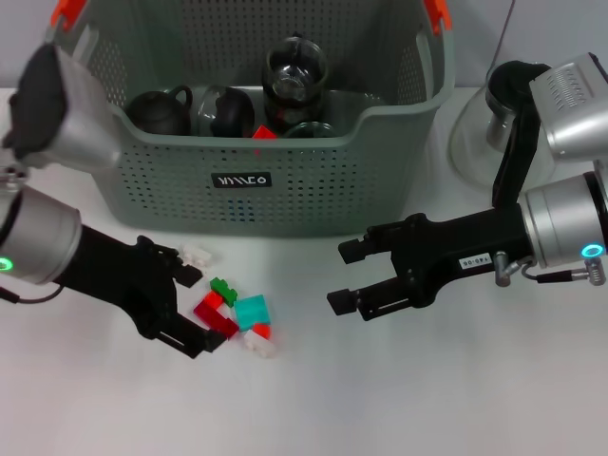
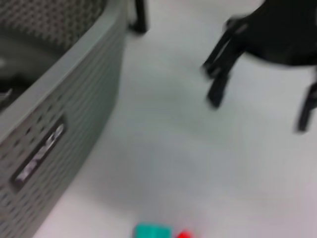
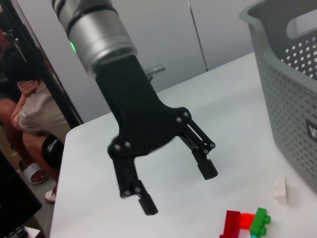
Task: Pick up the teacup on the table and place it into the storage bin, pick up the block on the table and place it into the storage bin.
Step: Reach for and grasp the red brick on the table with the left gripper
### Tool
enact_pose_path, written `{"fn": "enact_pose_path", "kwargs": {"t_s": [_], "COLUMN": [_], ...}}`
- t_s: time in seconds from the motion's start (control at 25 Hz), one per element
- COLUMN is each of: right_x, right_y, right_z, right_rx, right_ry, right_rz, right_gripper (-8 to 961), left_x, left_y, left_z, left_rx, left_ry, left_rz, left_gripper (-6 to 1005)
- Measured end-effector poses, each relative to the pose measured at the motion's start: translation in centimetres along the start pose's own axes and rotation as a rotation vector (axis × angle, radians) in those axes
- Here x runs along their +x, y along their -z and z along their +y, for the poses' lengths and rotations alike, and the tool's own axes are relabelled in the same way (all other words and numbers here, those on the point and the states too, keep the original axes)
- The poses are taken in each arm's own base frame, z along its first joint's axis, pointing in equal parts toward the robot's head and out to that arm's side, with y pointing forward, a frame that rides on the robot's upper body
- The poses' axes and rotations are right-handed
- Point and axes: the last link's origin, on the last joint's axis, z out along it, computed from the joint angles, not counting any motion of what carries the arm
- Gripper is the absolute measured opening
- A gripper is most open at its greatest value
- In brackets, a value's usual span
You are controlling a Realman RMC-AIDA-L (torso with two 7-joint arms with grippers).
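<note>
The grey-green storage bin stands at the back of the white table. Dark and glass tea vessels and a red block lie inside it. No teacup shows on the table. A cluster of small blocks lies in front of the bin: green, red, teal, and a white one apart from them. My left gripper is open low over the table, its fingers above and short of the red block. The right wrist view shows it open beside the blocks. My right gripper hangs open right of the cluster, holding nothing.
A clear glass vessel stands at the back right, behind my right arm. In the left wrist view the bin wall is close, with the teal block at the frame's edge. A seated person is beyond the table's left edge.
</note>
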Motion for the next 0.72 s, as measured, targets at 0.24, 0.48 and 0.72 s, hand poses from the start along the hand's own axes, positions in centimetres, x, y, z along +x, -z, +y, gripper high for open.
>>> {"fn": "enact_pose_path", "kwargs": {"t_s": [0.24, 0.48, 0.72], "right_x": [0.3, 0.3, 0.3], "right_y": [-0.2, -0.2, -0.1], "right_z": [-0.2, -0.3, -0.4], "right_rx": [0.018, 0.028, 0.035], "right_ry": [-0.011, -0.017, -0.011], "right_rz": [-0.005, -0.013, -0.014], "right_gripper": [852, 851, 851], "left_x": [0.3, 0.9, 1.5], "left_y": [-1.8, -2.7, -3.7], "left_z": [-0.7, -0.7, 0.0], "left_rx": [0.093, 0.138, 0.152], "left_ry": [-0.054, 0.013, 0.088], "left_rz": [-0.095, -0.14, -0.202], "left_gripper": [937, 936, 935]}}
